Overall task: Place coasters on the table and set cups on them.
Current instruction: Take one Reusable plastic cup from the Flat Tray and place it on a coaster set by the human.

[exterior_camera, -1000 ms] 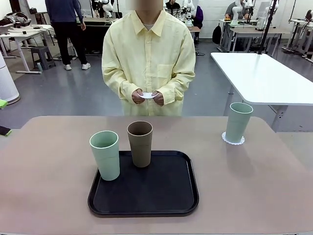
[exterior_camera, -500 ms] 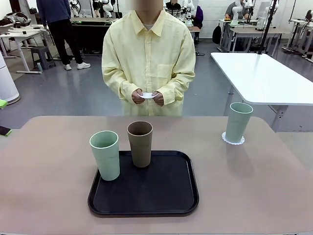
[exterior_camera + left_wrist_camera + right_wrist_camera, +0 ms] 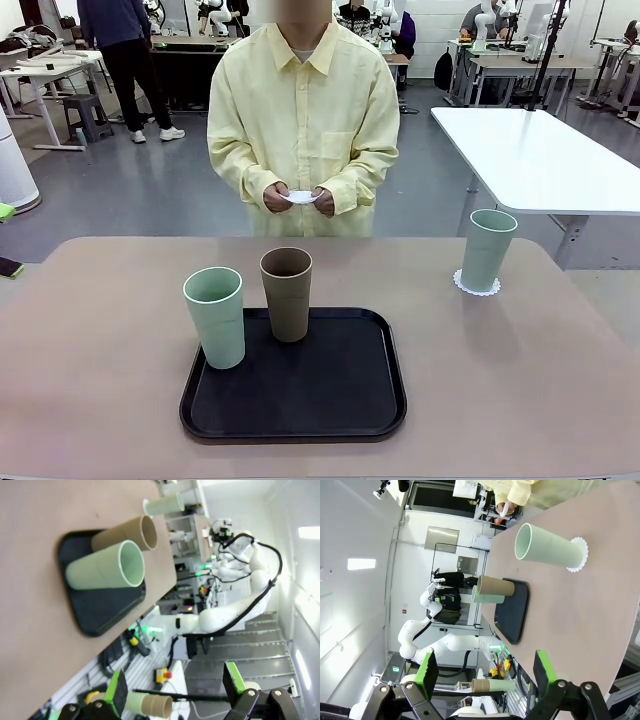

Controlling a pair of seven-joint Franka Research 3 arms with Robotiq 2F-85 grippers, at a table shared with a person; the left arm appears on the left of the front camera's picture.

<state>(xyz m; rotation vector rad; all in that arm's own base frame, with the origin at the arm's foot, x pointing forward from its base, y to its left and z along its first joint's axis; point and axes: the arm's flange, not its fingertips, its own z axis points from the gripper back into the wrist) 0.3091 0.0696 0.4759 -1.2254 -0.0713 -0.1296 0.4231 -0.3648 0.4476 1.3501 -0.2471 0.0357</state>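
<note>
While the person (image 3: 305,120) held a coaster (image 3: 300,196) ready for cups (image 3: 286,293) on the tray (image 3: 330,390), both jaws hung released.

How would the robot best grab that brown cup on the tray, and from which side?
Probably by the rim, from above: the brown cup stands upright on the tray with its mouth open, so its thin wall can be pinched there. Take the rim's right part: the mint cup stands close on its left, while the right side is free.
</note>
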